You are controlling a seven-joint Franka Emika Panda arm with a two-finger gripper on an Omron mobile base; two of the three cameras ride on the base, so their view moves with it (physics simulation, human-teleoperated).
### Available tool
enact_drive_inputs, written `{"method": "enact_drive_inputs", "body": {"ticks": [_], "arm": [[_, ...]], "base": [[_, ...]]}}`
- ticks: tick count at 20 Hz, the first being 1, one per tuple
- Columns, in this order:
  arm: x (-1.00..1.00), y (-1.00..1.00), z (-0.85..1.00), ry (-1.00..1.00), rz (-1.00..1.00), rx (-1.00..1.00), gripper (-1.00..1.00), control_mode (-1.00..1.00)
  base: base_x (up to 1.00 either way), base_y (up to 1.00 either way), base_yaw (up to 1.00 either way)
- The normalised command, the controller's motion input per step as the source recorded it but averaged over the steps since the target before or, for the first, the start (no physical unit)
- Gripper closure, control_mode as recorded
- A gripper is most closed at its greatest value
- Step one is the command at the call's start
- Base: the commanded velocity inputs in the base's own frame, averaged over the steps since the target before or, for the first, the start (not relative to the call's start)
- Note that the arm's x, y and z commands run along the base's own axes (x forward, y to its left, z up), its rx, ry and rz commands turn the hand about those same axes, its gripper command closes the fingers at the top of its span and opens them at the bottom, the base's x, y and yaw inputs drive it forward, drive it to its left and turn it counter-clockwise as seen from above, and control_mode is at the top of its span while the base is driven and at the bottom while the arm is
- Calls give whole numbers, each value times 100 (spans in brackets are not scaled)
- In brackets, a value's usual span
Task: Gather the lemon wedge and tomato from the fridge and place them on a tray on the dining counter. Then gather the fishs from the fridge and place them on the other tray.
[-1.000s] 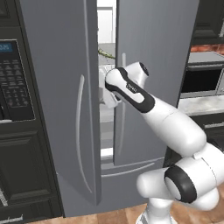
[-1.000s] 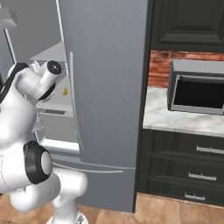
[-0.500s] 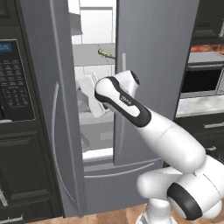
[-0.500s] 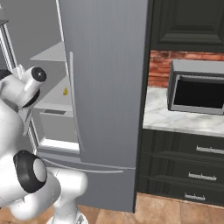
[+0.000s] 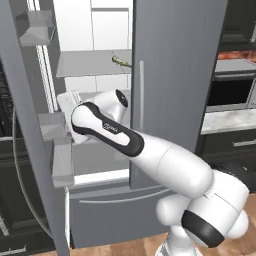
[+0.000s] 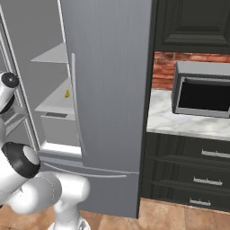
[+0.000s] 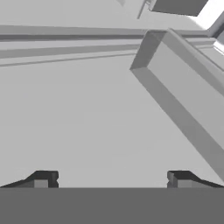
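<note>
- The gripper (image 7: 109, 179) is held wide open with nothing between its fingertips (image 7: 41, 179), and is faced toward a plain grey surface and a door bin (image 7: 188, 109) of the fridge (image 5: 175, 75).
- The arm is reached into the fridge's open left half, at the height of the lower shelf (image 6: 54, 101).
- The lemon wedge (image 6: 67, 93) is seen on that lower shelf, near the closed right door.
- An olive-tan fish (image 5: 120, 61) is laid on the upper shelf (image 5: 85, 64), above the arm.
</note>
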Motion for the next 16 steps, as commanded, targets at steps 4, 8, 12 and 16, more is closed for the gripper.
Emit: {"method": "enact_drive_inputs", "body": {"ticks": [4,8,12,16], "arm": [[0,73,0,0,-1,0,-100,-100],[0,8,-2,0,-2,0,-100,-100],[0,-64,-12,0,-5,-6,-100,-100],[-10,-99,2,0,-7,-6,-100,-100]], "base": [[0,0,0],[0,0,0],[0,0,0],[0,0,0]]}}
